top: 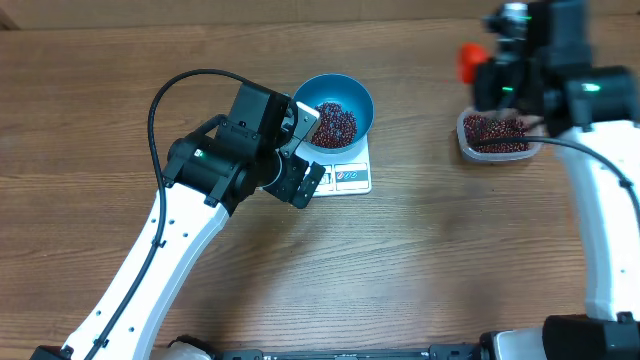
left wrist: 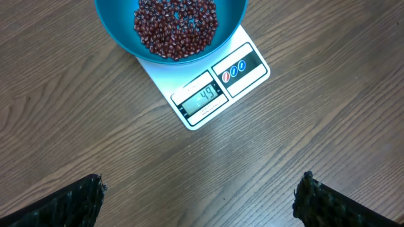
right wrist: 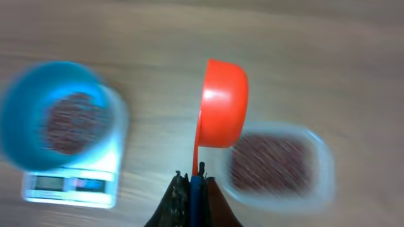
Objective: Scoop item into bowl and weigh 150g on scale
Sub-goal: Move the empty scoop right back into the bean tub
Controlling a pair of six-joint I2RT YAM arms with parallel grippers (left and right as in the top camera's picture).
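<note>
Blue plastic is what I watch most: the bowl (top: 335, 100) sits on the scale (top: 345, 178) near the middle of the desk's far edge, with a modest heap of beans (top: 335, 123) in it. In the left wrist view the display seems to read 49, so I judge the weighing far short of 150 g. My main worry is the crossing from the tub (top: 493, 138), at the far right corner, over bare desk (top: 420, 260) to the bowl. The scoop (right wrist: 224, 104) looks tipped on its side, so beans could roll off there, and I cannot tell whether it is loaded because that view is blurred. A knock on the rim could slide the bowl on the scale or jolt the reading. Later loads need to be smaller, since a full one near the target would overshoot. The left claw (top: 305, 150) hangs just beside the bowl's left side, and any sag onto the scale would falsify the figure. That claw is spread as wide as it goes and holds nothing, its fingers (left wrist: 69, 202) clear of bowl and scale in its own view. The right claw (right wrist: 192, 183) is clamped tight on the scoop's thin handle, high up near the tub.
</note>
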